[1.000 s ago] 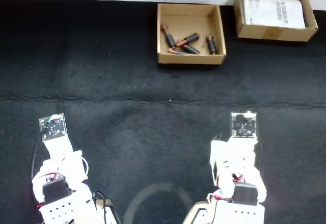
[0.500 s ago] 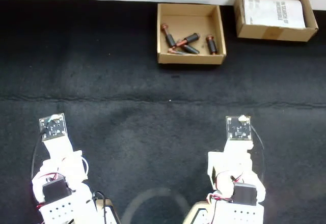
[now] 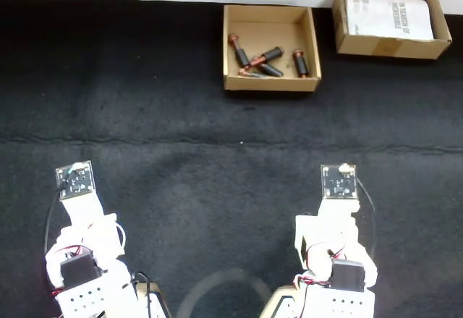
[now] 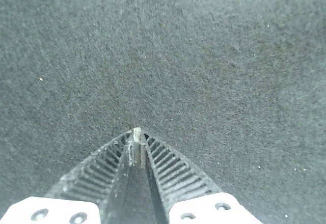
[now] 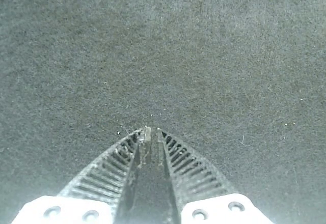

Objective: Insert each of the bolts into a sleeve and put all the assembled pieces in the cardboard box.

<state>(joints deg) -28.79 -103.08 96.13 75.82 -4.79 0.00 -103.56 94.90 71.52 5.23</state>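
High view: a black, felt-like desk (image 3: 181, 115) carries an open, square brown cardboard box (image 3: 269, 83) at its far edge. Inside lie several black cylindrical sleeves with copper-coloured bolts (image 3: 264, 59), loosely crossed (one lies apart at the side). Just beside it, a second cardboard box (image 3: 383, 45) holds a white printed sheet (image 3: 388, 16). The white plastic left arm (image 3: 87, 224) and right arm (image 3: 334, 224) sit at the near edge. The right arm's wrist has shifted slightly toward the left arm since a second ago, while the left arm is unchanged.

Left wrist view: the ribbed black left fingers (image 4: 170, 165) are clenched tip to tip above the felt, gripping nothing.

Right wrist view: the ribbed right fingers (image 5: 186, 165) are closed to a hairline gap, gripping nothing.
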